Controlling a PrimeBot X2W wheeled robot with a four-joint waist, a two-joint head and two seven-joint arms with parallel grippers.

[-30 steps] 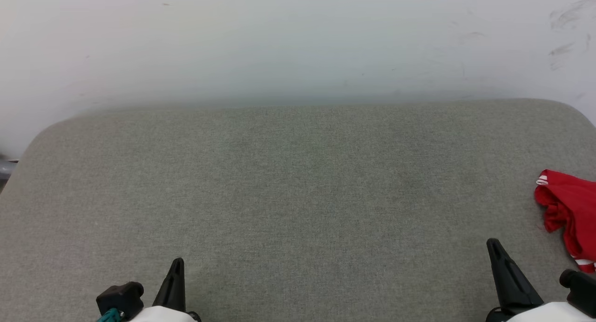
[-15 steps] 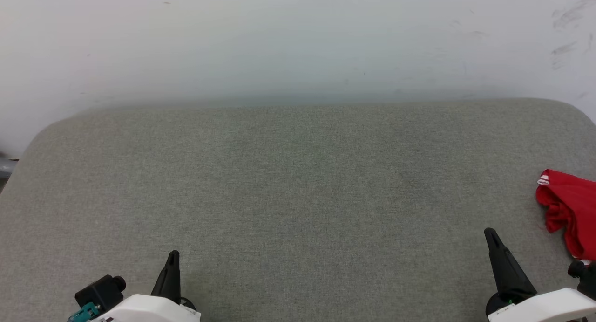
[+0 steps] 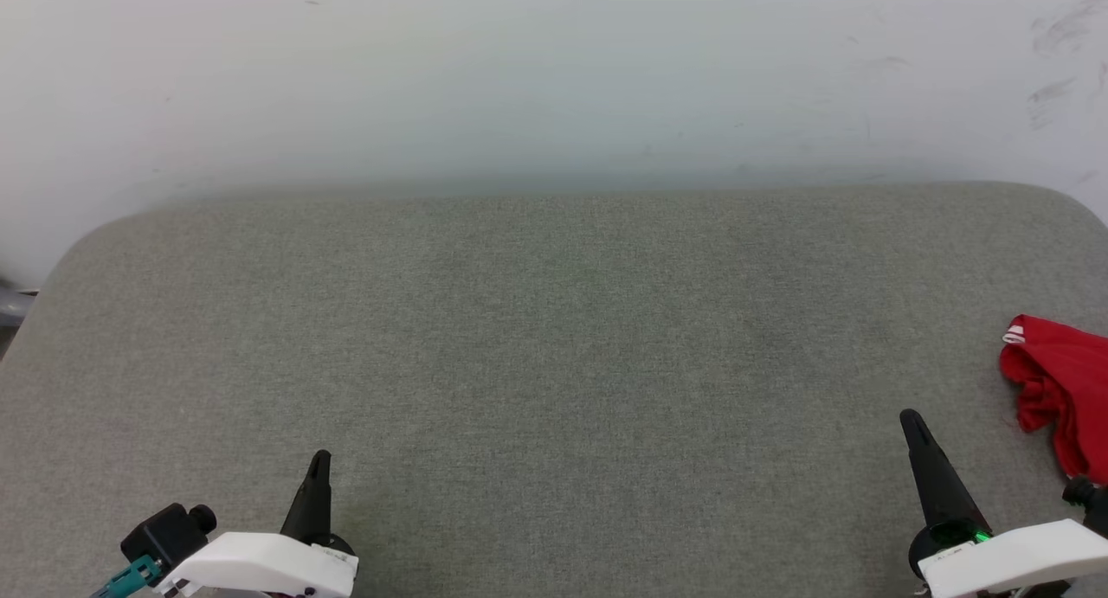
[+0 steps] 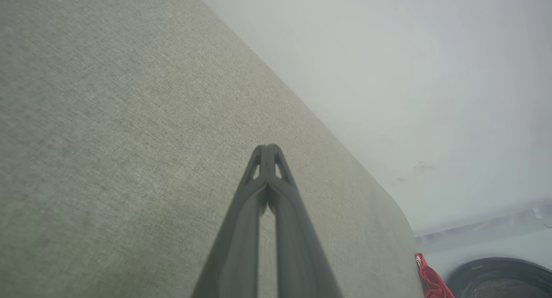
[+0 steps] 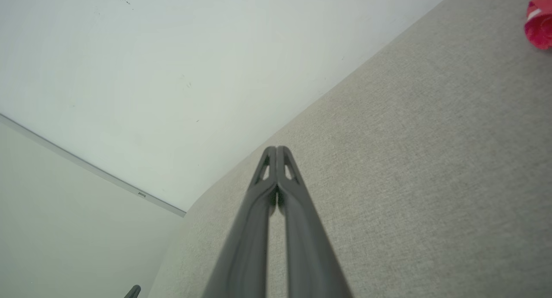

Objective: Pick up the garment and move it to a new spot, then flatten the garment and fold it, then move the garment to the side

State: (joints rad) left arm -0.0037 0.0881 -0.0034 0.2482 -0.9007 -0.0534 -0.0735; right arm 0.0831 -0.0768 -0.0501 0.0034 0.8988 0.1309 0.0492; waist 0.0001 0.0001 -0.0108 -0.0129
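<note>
A broad grey-green padded surface (image 3: pixel 554 347), covered in woven fabric and rounded at its far corners, stretches across the head view from side to side. Behind it rises a pale off-white painted wall (image 3: pixel 554 79), marked with dark scuffs (image 3: pixel 1052 27) at its upper right.

The garment (image 3: pixel 1060 382), a red jersey with a bit of white stripe trim showing at its top fold, lies crumpled on the surface at the far right, cut off by the frame's edge. The left wrist view catches a red sliver of it (image 4: pixel 431 280) past the surface's rounded corner, and the right wrist view shows a red fold with white trim (image 5: pixel 539 26) at the upper right.

The right gripper (image 3: pixel 909 418), two long dark fingers on a white housing, sits at the lower right over the surface, near the garment's left side but apart from it. Its jaws are clenched tip to tip on nothing (image 5: pixel 276 149). The left gripper (image 3: pixel 321 456), at the lower left, is well apart from the garment, with its jaws likewise pressed together and empty (image 4: pixel 267 148).

A black round rimmed object (image 4: pixel 500 276) sits low beside the surface's corner in the left wrist view. A small green light (image 3: pixel 978 537) glows at the base of the right gripper, and a teal connector (image 3: pixel 130 574) juts from the left wrist.
</note>
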